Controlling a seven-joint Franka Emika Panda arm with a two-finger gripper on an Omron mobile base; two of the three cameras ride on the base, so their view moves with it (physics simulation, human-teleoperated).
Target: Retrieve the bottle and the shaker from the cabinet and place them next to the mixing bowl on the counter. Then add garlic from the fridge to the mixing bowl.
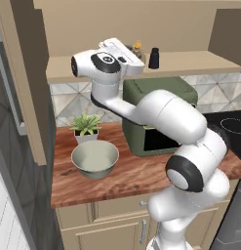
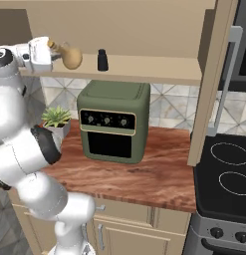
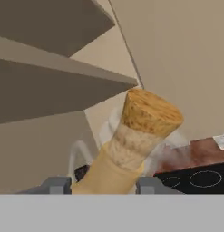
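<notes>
The two-finger gripper (image 3: 104,185) is clamped on the tan, round-bellied bottle with a cork stopper (image 3: 131,140), its two grey fingertips (image 3: 56,185) set on either side of the bottle's neck. In the right base view the gripper (image 2: 51,50) holds the bottle (image 2: 69,57) tilted on its side at the level of the beige open cabinet shelf (image 2: 144,67), stopper end toward the hand. The small black shaker (image 2: 102,60) stands upright on that shelf, just beside the bottle to the right and apart from it.

Below the shelf, an olive-green countertop oven with three dials (image 2: 113,122) sits on the reddish wooden counter (image 2: 159,174). The pale green mixing bowl (image 1: 94,158) rests on the counter left of the oven, with a potted spiky green plant (image 1: 85,127) just behind it. A black stovetop (image 2: 226,169) adjoins the counter on the right. No brand, label or writing can be read on anything.
</notes>
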